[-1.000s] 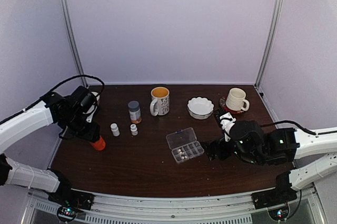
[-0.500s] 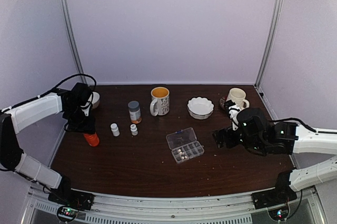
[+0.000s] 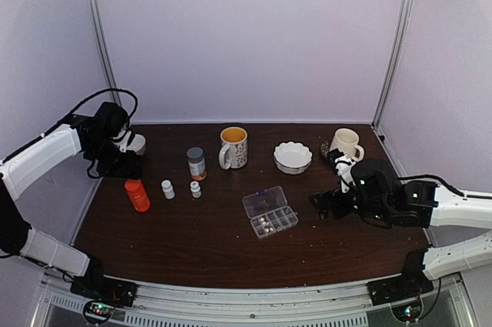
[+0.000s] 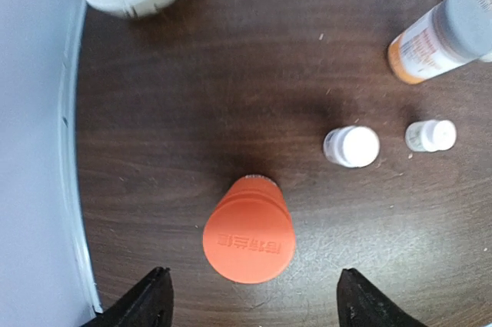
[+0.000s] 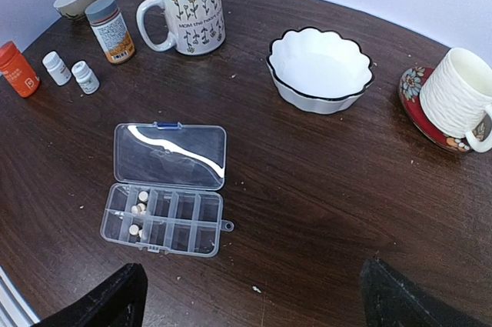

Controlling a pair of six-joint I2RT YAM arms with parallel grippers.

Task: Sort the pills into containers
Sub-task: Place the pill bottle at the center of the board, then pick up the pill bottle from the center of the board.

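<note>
The clear pill box (image 3: pixel 270 212) lies at mid-table with its lid folded back, and its containers (image 5: pixel 165 219) stand in two rows. A few pale pills (image 5: pixel 140 202) lie in the compartments at its left end. My right gripper (image 5: pixel 254 288) hangs open just right of the box (image 5: pixel 171 156) and holds nothing; the top view shows the right gripper (image 3: pixel 323 204) beside it. My left gripper (image 4: pixel 254 300) is open above an upright orange bottle (image 4: pixel 249 236), with the jaws clear of it on both sides. That bottle (image 3: pixel 137 195) stands at the left, in front of the left gripper (image 3: pixel 121 161).
Two small white bottles (image 3: pixel 167 188) (image 3: pixel 195 188) and a grey-capped bottle (image 3: pixel 197 163) stand right of the orange one. Behind are a flowered mug (image 3: pixel 233 147), a scalloped white bowl (image 3: pixel 293 157), a cup on a red saucer (image 3: pixel 345 145), and a small bowl (image 3: pixel 134 143) far left.
My left gripper set the tilted orange bottle upright, opened, let go and lifted back toward the far left. The right arm drew back a little to the right.
</note>
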